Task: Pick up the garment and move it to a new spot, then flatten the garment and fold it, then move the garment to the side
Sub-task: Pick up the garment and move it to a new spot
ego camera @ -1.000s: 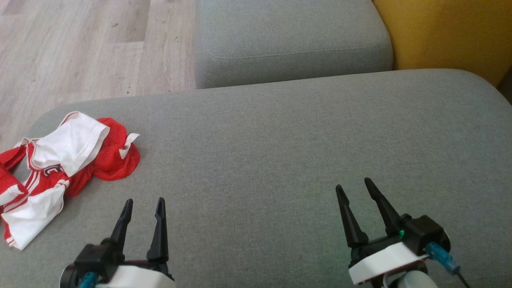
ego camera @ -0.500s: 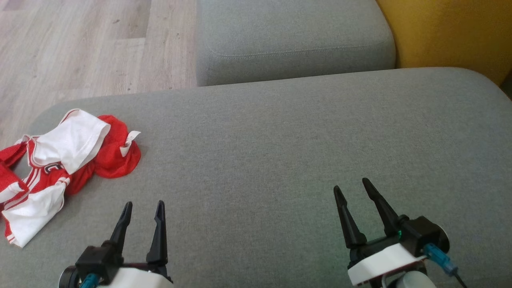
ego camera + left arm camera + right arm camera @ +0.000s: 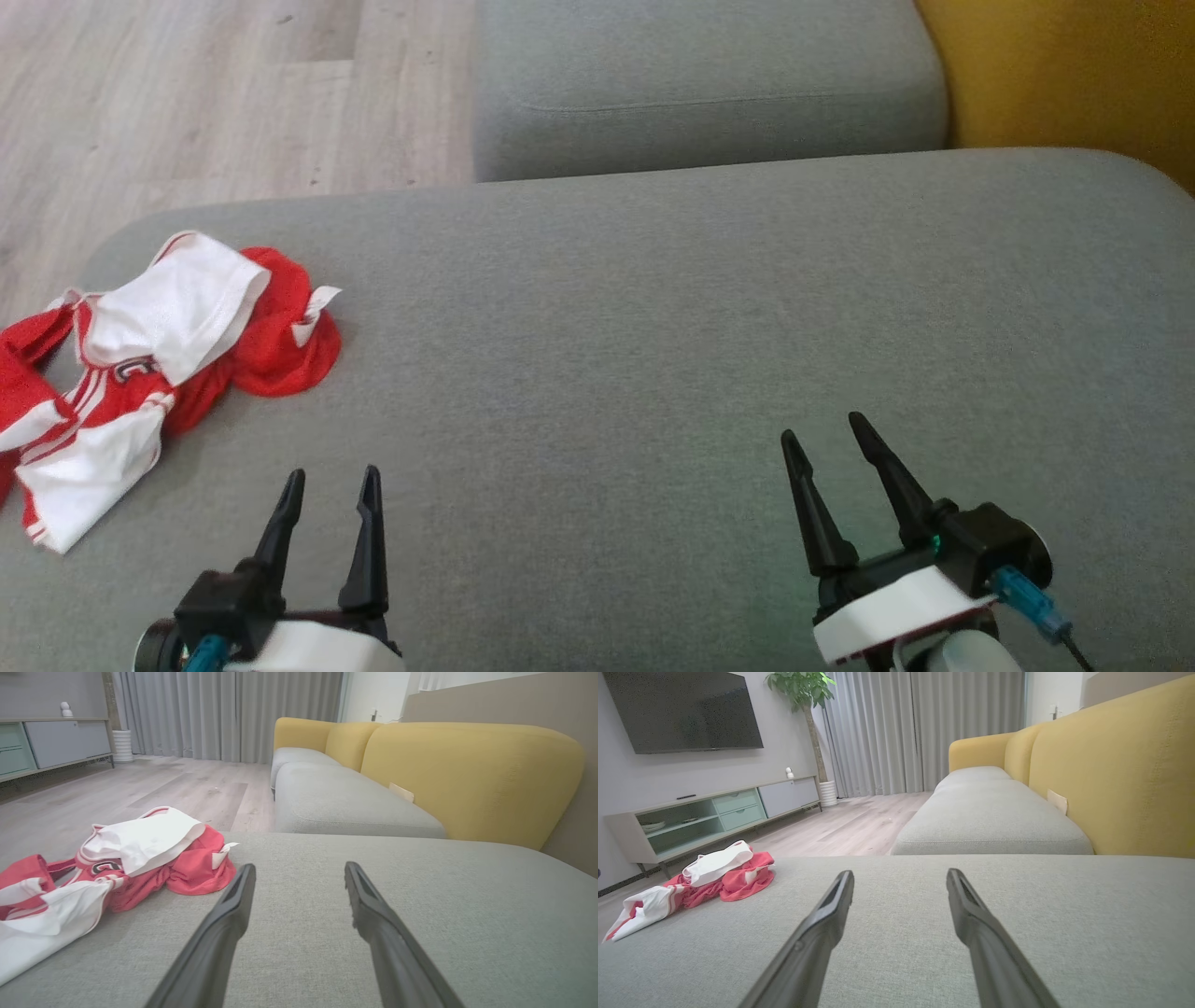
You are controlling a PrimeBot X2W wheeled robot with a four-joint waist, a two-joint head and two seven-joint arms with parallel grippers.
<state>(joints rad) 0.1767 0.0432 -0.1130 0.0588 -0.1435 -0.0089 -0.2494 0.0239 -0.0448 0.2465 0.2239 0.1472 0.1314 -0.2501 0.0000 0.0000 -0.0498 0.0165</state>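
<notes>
Both left gripper (image 3: 334, 469) and right gripper (image 3: 822, 425) gape above grey cushion (image 3: 607, 355) bearing garment (image 3: 168, 322), wood floor (image 3: 187, 103) beyond.

Only lettering I can spot is one dark letter on the red-and-white garment (image 3: 163, 350), maybe a C or G, the rest's lost in the folds.

The cushion (image 3: 653, 327) is matt, woven fabric; the garment (image 3: 168, 317) on it thin, soft cloth; the floor (image 3: 187, 103) beyond it smooth, pale wood.
</notes>
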